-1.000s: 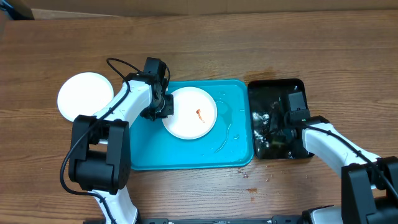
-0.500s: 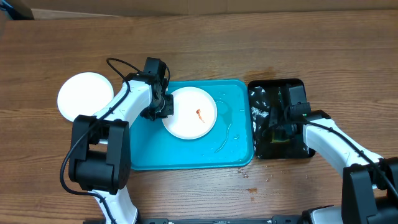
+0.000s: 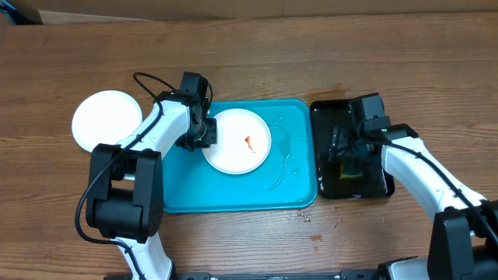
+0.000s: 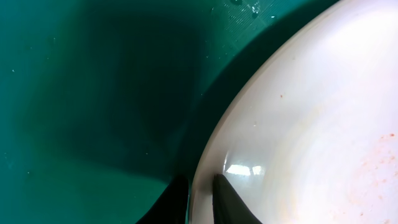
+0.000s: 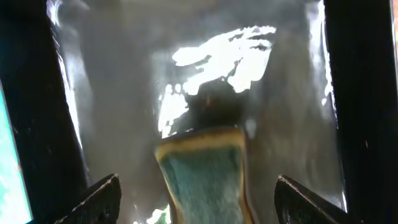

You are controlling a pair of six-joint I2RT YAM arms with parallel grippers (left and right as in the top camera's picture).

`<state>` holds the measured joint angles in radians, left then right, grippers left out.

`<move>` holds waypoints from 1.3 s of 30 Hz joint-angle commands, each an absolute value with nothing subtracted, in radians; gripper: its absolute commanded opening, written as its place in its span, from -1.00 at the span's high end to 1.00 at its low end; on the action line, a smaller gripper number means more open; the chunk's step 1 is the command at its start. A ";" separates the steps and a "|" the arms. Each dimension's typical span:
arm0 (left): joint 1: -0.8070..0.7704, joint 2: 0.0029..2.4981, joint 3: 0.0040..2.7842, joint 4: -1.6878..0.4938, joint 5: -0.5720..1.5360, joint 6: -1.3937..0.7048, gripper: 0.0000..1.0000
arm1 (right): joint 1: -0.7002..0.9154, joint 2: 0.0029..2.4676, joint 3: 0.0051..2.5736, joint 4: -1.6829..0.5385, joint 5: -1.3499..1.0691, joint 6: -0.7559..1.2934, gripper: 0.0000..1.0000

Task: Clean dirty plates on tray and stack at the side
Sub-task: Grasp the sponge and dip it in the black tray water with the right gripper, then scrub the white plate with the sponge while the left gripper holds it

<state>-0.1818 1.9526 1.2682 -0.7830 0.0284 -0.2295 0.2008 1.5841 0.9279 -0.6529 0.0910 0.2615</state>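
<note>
1. The left gripper [image 4: 200, 200] was pinched on the rim of the smeared plate [image 4: 311, 124]. One fingertip [image 4: 231, 200] lay on the plate's upper face, and the other sat just outside the rim, over the turquoise tray [image 4: 93, 93].
2. Just ahead of those fingertips the plate lay on the tray floor, with faint reddish specks on its face farther out.
3. From overhead, a brown-red smear [image 3: 250, 144] sat near the plate's centre, beyond the pinched edge.
4. Past the plate, on the side away from the left gripper, water [image 3: 282, 165] lay in streaks on the tray floor.
5. Behind the left gripper, off the tray, a white plate [image 3: 103, 118] lay on the wooden table [image 3: 233, 54]. Whether it was one plate or several stacked I could not tell.
6. The right gripper [image 5: 199, 194] was spread wide and held nothing.
7. Between its fingers, touched by neither, lay a green sponge [image 5: 205, 180] with a yellow edge.
8. Under and around that gripper was the black tray [image 5: 106, 93], glossy and wet, with the sponge lying in it.
9. To the right gripper's left, the turquoise tray stood just beside the black one. The smeared plate was well apart from this gripper, near the middle of the turquoise tray.
</note>
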 commanded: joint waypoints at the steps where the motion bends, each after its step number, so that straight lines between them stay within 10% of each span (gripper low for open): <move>1: -0.177 1.981 1.245 -0.788 -0.010 -0.224 0.66 | 0.201 1.584 0.924 -0.713 0.073 0.263 -0.55; 7: -0.177 1.981 1.245 -0.785 -0.007 -0.225 0.32 | 0.203 1.584 0.795 -0.635 0.060 0.262 -0.45; 12: -0.178 1.981 1.245 -0.785 -0.003 -0.225 0.32 | 0.203 1.584 0.783 -0.609 0.077 0.262 0.92; 20: -0.177 1.981 1.245 -0.776 0.027 -0.225 -0.09 | 0.203 1.578 1.042 -0.896 0.078 0.262 0.92; 30: -0.178 1.981 1.245 -0.762 0.027 -0.241 0.92 | 0.203 1.578 1.083 -0.974 0.077 0.262 0.92; 39: -0.178 1.981 1.245 -0.773 0.053 -0.253 0.91 | 0.203 1.578 1.086 -1.004 0.065 0.311 0.92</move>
